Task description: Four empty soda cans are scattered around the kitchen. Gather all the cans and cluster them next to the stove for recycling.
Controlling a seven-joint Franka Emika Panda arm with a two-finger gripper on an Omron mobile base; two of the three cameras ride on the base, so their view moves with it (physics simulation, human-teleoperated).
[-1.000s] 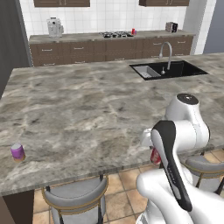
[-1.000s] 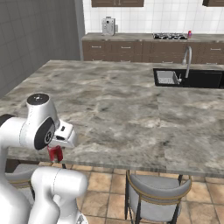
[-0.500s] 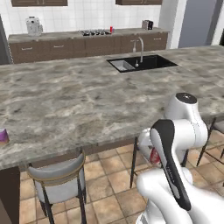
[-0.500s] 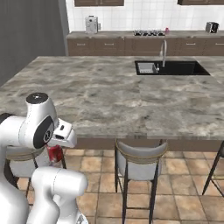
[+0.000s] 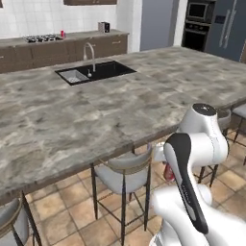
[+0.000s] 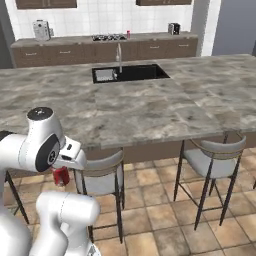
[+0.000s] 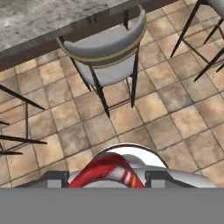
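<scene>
red can held over the floor

the gripper (image 6: 62,172) is clamped on a dark red soda can (image 6: 61,176) with a silver rim. in the hand view the can (image 7: 107,171) sits tight between the two fingers (image 7: 54,179). the arm holds it low, over the brown tile floor (image 7: 148,109), beside a grey stool (image 7: 107,51) at the marbled stone island (image 6: 150,107). far back, the stove (image 6: 108,37) sits on the rear counter with a bright red can (image 6: 128,34) just beside it.

Red soda can (image 7: 108,173) cut off below; stove (image 6: 108,37) tiny.
</scene>
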